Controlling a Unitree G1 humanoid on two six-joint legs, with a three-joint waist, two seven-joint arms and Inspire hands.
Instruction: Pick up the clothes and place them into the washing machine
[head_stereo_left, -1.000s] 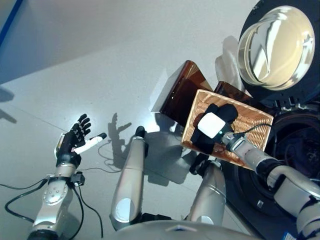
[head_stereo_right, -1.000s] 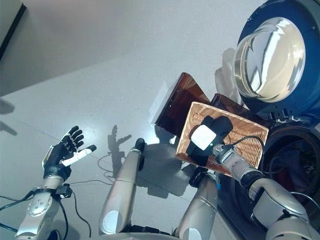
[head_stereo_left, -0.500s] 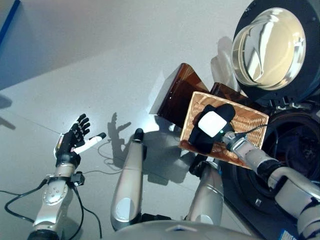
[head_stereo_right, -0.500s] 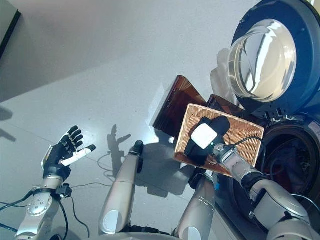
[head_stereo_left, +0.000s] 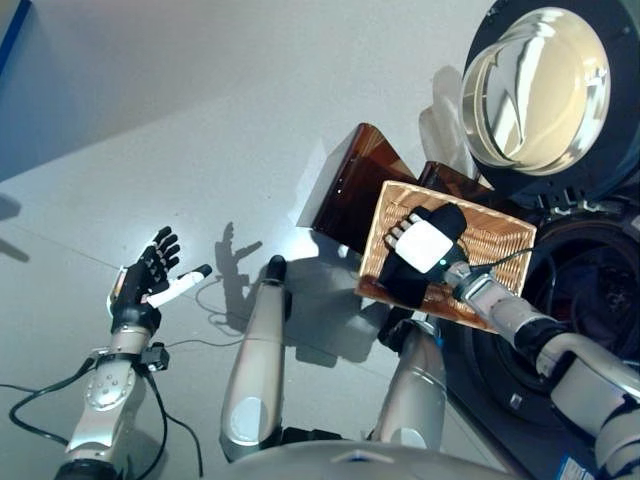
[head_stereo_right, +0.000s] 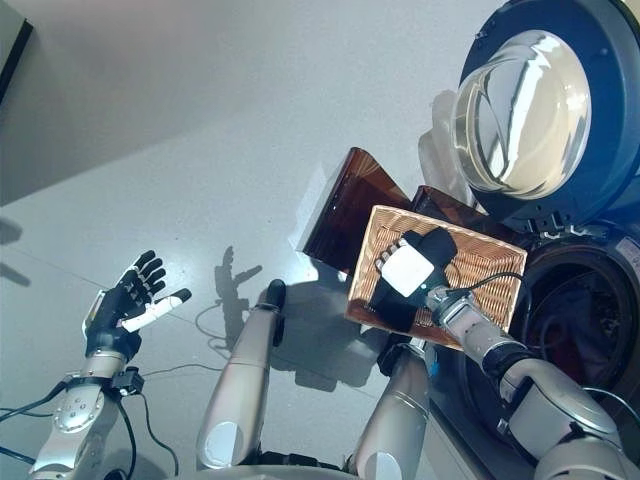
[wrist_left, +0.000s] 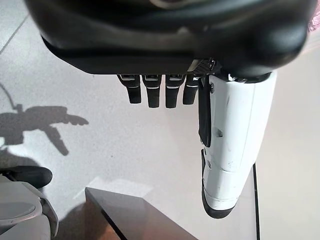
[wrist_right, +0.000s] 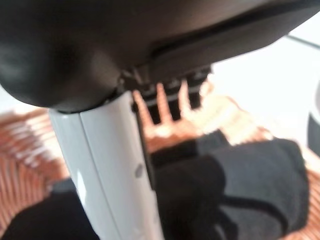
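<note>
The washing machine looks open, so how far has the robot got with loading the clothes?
Done: the washing machine's round door is swung open. In hand: the right hand hovers, fingers straight, over the woven wicker basket, just above the dark clothes lying there, none gripped. The left hand is open and idle over the floor. Left: grasping the clothes and moving them to the drum.

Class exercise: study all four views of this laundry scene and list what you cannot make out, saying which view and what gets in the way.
1. Dark clothes in the basket: in both eye views the right hand covers them; their number is unclear.
2. Washing machine drum: too dark, cut by the edge; contents unknown.
3. Brown panel: the basket hides part of it.
4. Left hand: open, empty.
</note>
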